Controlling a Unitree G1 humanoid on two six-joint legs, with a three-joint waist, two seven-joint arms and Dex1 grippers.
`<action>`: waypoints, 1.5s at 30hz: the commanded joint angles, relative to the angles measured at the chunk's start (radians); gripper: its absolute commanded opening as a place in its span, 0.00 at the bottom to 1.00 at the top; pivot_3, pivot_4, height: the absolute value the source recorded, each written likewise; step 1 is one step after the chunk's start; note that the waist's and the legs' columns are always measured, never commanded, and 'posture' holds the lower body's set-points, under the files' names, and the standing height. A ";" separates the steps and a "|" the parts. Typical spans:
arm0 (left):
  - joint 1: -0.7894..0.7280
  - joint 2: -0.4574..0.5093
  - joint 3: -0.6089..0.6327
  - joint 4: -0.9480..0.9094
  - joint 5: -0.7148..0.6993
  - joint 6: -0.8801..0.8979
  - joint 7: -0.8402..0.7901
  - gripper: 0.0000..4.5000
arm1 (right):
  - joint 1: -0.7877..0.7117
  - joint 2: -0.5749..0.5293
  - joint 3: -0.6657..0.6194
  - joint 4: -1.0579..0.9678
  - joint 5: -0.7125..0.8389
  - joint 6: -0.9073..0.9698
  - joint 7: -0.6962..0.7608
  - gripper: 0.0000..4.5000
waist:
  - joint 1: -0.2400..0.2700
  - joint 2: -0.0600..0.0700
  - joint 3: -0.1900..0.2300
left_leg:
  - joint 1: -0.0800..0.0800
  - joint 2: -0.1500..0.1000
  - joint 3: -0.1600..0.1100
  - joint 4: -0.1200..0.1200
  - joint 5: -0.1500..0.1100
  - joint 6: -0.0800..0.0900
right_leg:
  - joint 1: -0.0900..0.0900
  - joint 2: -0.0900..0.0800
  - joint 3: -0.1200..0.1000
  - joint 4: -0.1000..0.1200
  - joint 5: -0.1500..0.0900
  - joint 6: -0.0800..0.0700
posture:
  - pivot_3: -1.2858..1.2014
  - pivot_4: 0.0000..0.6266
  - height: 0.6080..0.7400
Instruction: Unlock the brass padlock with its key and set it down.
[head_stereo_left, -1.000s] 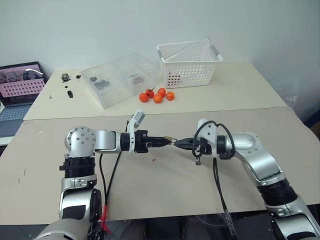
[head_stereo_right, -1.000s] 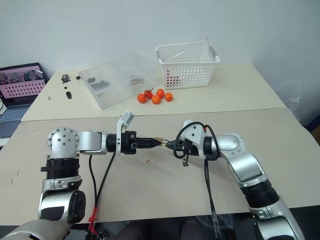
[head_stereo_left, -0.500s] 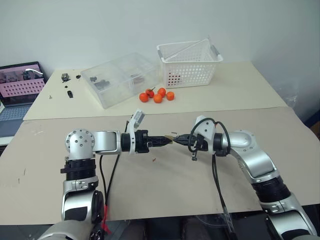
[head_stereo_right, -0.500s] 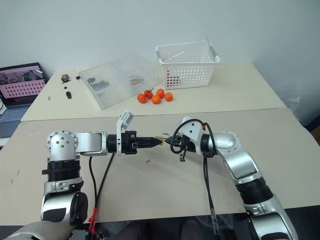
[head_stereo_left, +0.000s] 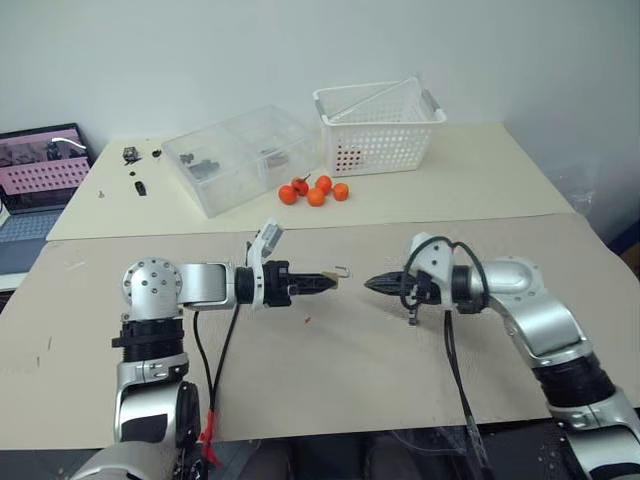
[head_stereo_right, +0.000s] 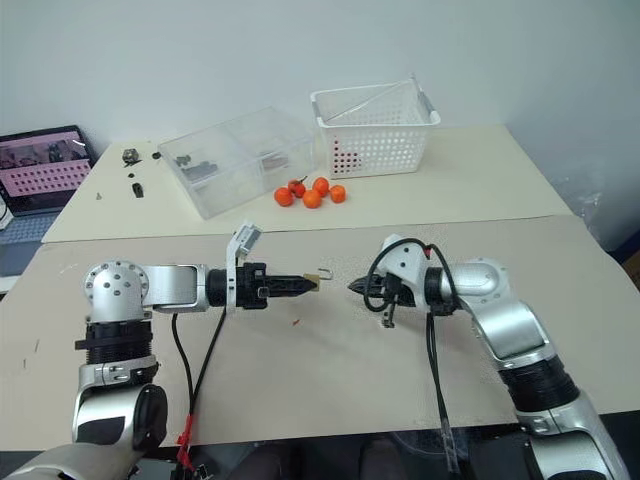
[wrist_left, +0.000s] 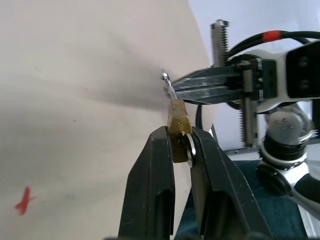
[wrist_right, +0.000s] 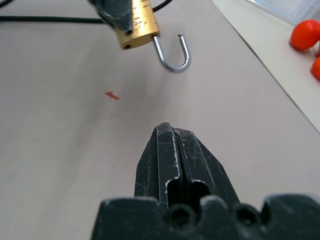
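No brand or readable writing shows on any of the things. The surface (head_stereo_left: 330, 390) is a pale beige board, with a second, lighter one behind it against a plain white wall; on that rear one stand a clear plastic box (head_stereo_left: 240, 158), a white basket (head_stereo_left: 378, 128) and a cluster of orange fruits (head_stereo_left: 314, 190), with a laptop (head_stereo_left: 40, 165) off at the far left. A small red mark (head_stereo_left: 308, 321) lies on the near board. The left gripper (head_stereo_left: 330, 280) is clenched on the brass padlock (wrist_left: 178, 120), holding it by the body above the surface, its silvery shackle (wrist_right: 174, 54) swung open and pointing toward the other arm. The right gripper (head_stereo_left: 372, 284) has its fingers pressed together with nothing between them. Half a second ago its tip met the padlock; now it has drawn back to the right and a clear gap separates the two, while the left gripper holds roughly where it was.
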 joint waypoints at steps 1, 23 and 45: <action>-0.030 0.019 -0.004 -0.004 0.007 0.004 -0.041 0.01 | -0.018 -0.026 -0.049 -0.104 0.099 0.083 0.045 0.13 | 0.001 0.000 0.000 | 0.000 0.000 0.000 0.000 0.000 0.000 | 0.000 0.000 0.000 0.000 0.000 0.000 | 0.52 0.24 1.00; 0.030 0.035 -0.105 -0.017 -0.011 0.004 -0.042 0.01 | -0.070 0.002 -0.070 -0.238 0.187 0.164 -0.024 0.99 | 0.002 0.000 0.000 | 0.000 0.000 -0.001 0.000 0.000 0.000 | 0.000 -0.001 0.000 0.000 0.000 0.000 | 0.52 0.24 1.00; 0.015 -0.074 -0.137 0.157 0.296 -0.052 -0.093 0.01 | -0.088 -0.016 -0.099 -0.268 0.210 0.187 -0.099 0.99 | 0.003 -0.001 0.000 | -0.001 0.000 0.000 0.000 0.000 0.000 | 0.000 -0.001 0.000 -0.001 0.000 0.000 | 0.52 0.24 1.00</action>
